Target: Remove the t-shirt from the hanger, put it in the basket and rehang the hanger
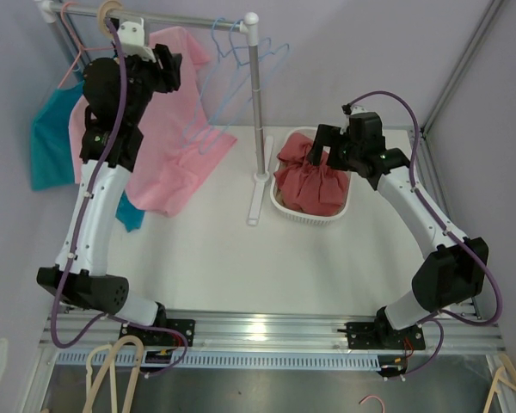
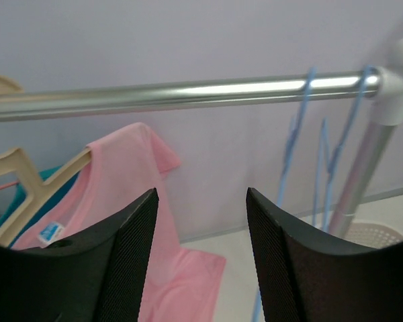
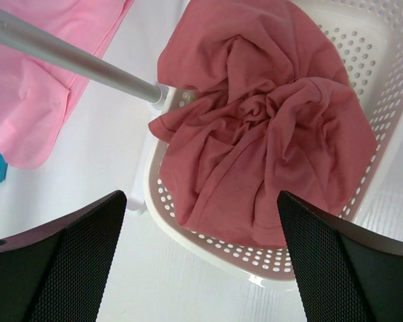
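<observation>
A pink t-shirt (image 1: 174, 146) hangs on a cream hanger (image 2: 27, 184) from the metal rail (image 1: 181, 17) at the back left; it also shows in the left wrist view (image 2: 131, 201). My left gripper (image 1: 174, 69) is open and empty, raised just below the rail beside the shirt's shoulder. My right gripper (image 1: 320, 146) is open and empty, hovering over a white basket (image 1: 318, 215) that holds a dark red t-shirt (image 3: 255, 127).
A teal garment (image 1: 50, 138) hangs at the far left of the rail. Several empty blue hangers (image 1: 232, 60) hang near the rack's upright post (image 1: 258, 112). Cream hangers (image 1: 112, 370) lie below the table's front rail.
</observation>
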Robot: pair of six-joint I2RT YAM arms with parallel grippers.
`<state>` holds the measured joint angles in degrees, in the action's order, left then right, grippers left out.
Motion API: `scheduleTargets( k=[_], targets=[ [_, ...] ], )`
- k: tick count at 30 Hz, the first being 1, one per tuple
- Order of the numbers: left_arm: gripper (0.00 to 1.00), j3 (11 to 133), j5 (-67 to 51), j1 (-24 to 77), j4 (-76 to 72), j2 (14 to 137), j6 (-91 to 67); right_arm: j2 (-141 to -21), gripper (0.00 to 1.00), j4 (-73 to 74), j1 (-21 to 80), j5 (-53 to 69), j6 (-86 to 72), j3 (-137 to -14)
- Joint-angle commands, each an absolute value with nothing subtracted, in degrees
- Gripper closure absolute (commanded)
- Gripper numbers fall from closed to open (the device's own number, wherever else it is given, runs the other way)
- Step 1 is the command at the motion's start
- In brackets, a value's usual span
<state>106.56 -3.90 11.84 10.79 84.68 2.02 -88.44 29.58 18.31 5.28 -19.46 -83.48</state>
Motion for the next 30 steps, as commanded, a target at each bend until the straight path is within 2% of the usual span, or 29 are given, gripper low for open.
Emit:
scheduleTargets(
  k=[1, 9, 15, 18, 26, 30],
  targets=[
    [0.39, 104.9, -6.4, 7.2, 9.7, 82.5, 0.4, -86.4, 0.01, 28.0, 18.6, 7.0, -18.8, -83.9],
    [0.41, 102.7, -2.7, 0.2, 3.4, 81.8, 2.3, -87.7, 0.0, 28.3, 18.5, 8.6, -18.4, -84.7],
    [0.37, 103.4, -0.9, -2.9, 0.6, 83.8, 3.6, -89.3, 0.01, 27.3, 19.5, 9.7, -18.7, -84.0],
    [0.31, 103.5, -0.4, -4.0, 0.8, 85.1, 3.9, -89.9, 0.0, 27.5, 20.0, 9.3, -18.5, -84.2],
    [0.3, 114.3, -9.7, -9.3, 6.9, 93.3, -0.7, -89.7, 0.01, 29.3, 21.7, 8.7, -18.1, -85.6],
    [0.23, 123.3, -12.9, -9.7, 12.2, 99.6, -0.1, -89.7, 0.01, 30.5, 23.0, 8.3, -18.1, -87.3]
  ],
)
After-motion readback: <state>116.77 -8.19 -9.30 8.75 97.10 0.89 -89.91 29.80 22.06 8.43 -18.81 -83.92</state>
